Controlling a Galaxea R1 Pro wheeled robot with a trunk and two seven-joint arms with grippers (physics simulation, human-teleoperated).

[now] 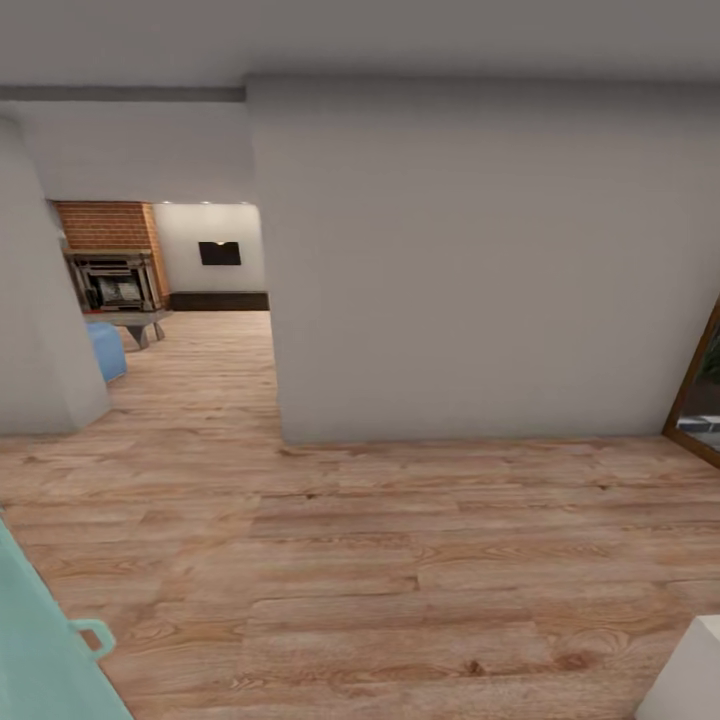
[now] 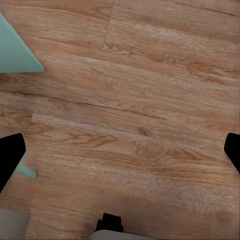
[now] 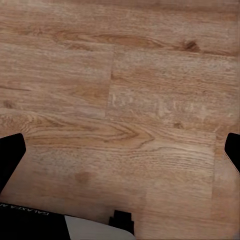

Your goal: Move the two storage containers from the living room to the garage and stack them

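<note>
The two storage containers are out of view. Through a doorway at the far left of the head view lies the living room, with its brick fireplace point(image 1: 112, 262), a grey coffee table point(image 1: 140, 324) and a blue sofa point(image 1: 105, 348). My left gripper point(image 2: 120, 152) hangs open over light wood planks, its black fingertips point(image 2: 10, 155) spread wide apart with nothing between them. My right gripper point(image 3: 120, 155) is likewise open over the same plank floor, fingertips point(image 3: 11, 155) far apart and empty.
A large white wall block point(image 1: 480, 270) stands straight ahead, with the doorway on its left side. A pale teal panel with a handle point(image 1: 50, 640) sits at the near left, also caught in the left wrist view point(image 2: 15, 50). A wood-framed opening point(image 1: 700, 400) is at the right edge.
</note>
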